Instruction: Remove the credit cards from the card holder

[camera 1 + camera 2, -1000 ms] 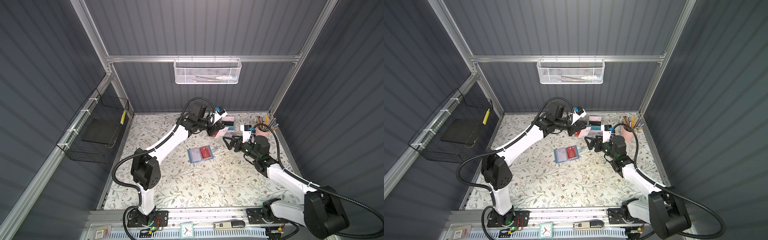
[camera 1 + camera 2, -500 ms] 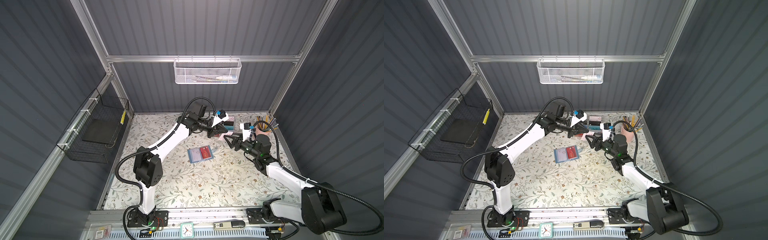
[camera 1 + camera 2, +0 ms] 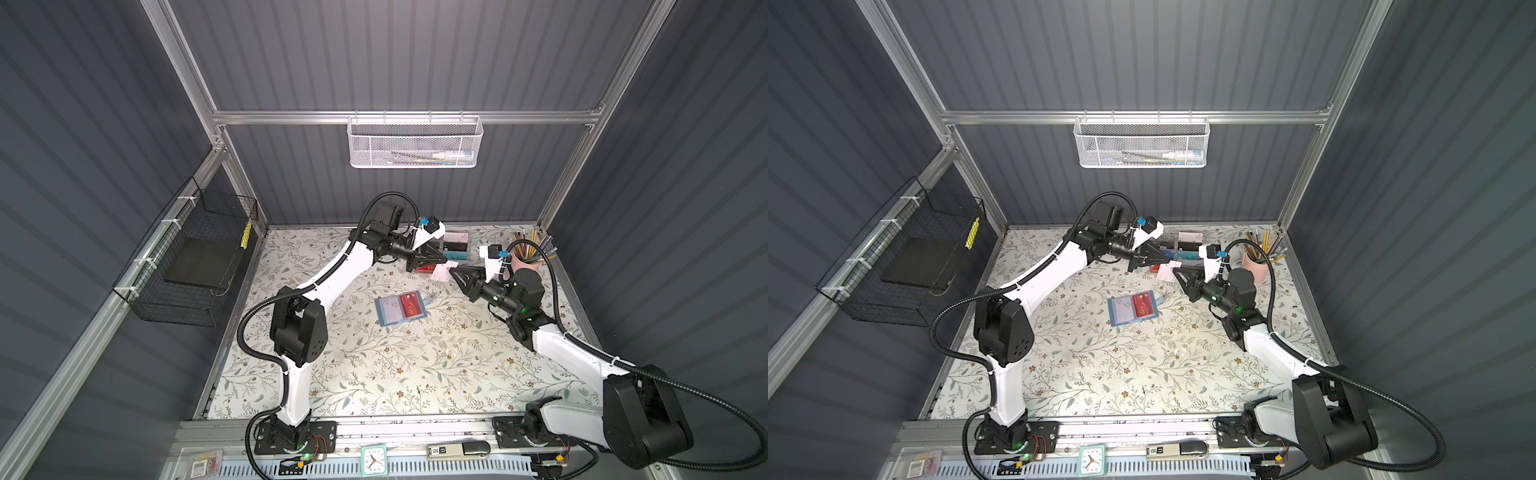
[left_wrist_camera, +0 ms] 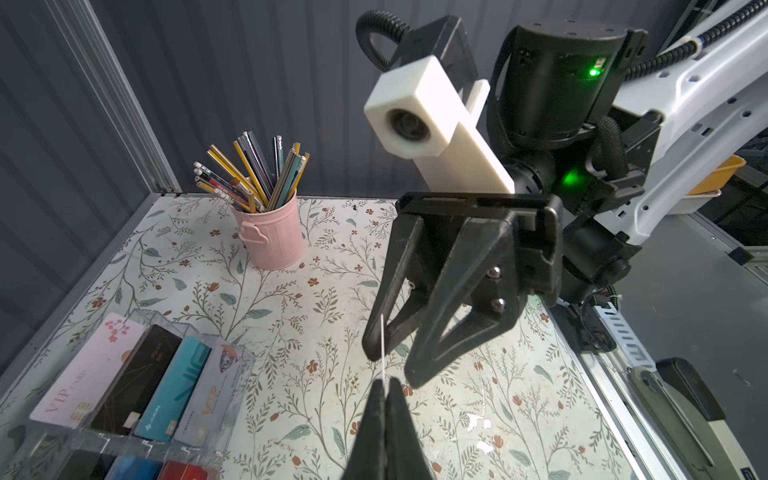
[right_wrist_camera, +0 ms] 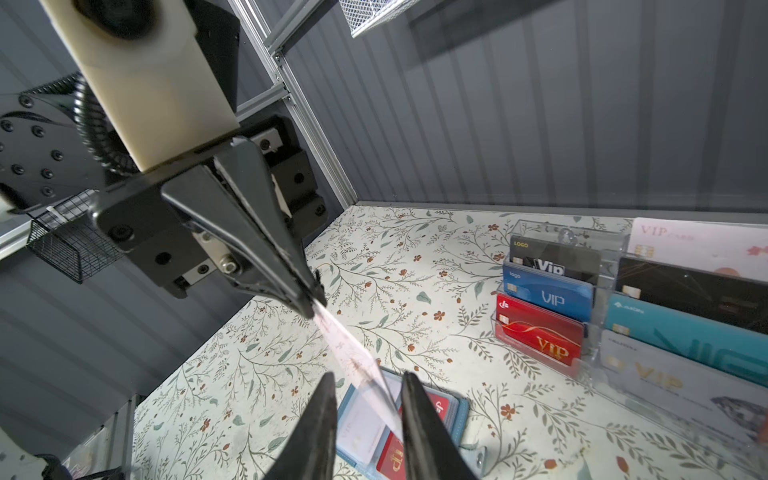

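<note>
We hold a pink card [image 3: 442, 272] aloft
Our left gripper [image 3: 445, 262] clamps it; our right gripper [image 5: 368, 380] straddles its other end, jaws narrowly apart. The card holder [image 3: 401, 309] lies open at the middle of the table [image 3: 374, 374].

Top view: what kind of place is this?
Probably a lab robot cell staged as a desk: two arms bolted to a front rail, aluminium-framed grey walls, a floral tabletop with a pencil cup.
</note>
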Available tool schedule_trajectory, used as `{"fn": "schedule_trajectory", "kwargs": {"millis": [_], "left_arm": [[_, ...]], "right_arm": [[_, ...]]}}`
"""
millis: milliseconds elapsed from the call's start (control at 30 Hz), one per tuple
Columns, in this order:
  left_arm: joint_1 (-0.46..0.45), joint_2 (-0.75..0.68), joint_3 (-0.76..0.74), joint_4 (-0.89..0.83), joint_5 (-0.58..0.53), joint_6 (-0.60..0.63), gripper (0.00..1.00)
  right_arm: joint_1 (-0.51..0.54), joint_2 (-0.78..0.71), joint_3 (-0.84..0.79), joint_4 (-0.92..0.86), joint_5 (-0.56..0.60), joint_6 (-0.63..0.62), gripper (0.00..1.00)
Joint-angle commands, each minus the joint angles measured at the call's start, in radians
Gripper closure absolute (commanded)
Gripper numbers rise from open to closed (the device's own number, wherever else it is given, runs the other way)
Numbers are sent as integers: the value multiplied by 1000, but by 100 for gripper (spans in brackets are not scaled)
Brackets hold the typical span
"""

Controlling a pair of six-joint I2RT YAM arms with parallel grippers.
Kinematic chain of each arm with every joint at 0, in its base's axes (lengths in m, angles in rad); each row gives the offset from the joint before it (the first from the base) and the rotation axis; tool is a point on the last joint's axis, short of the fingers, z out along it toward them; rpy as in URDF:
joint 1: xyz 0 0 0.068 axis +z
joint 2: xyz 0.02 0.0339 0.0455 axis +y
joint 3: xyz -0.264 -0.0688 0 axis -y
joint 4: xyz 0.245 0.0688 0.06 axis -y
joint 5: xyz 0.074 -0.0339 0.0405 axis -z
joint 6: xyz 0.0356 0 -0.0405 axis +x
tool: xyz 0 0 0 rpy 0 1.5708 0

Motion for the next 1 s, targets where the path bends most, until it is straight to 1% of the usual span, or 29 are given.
{"fn": "schedule_trajectory", "kwargs": {"millis": [0, 67, 233, 400, 733, 833, 967], "left_arm": [[-1, 12, 31, -37, 45, 14, 100], [-2, 14, 30, -39, 49, 15, 100], [-2, 11, 29, -31, 44, 15, 100], [2, 13, 35, -28, 58, 22, 100], [36, 31, 65, -25, 101, 10, 100], [60, 33, 70, -21, 117, -3, 100], [91, 32, 73, -2, 129, -26, 100]], "right_arm": [[-4, 7, 12, 22, -29, -2, 71], [-4, 9, 13, 19, -23, -4, 71], [-4, 0, 8, -4, 36, -28, 66], [-3, 22, 29, -18, 12, -36, 66], [5, 116, 96, 25, -80, -28, 77], [10, 154, 143, 24, -99, -33, 82], [15, 220, 235, -3, -147, -45, 84]]}}
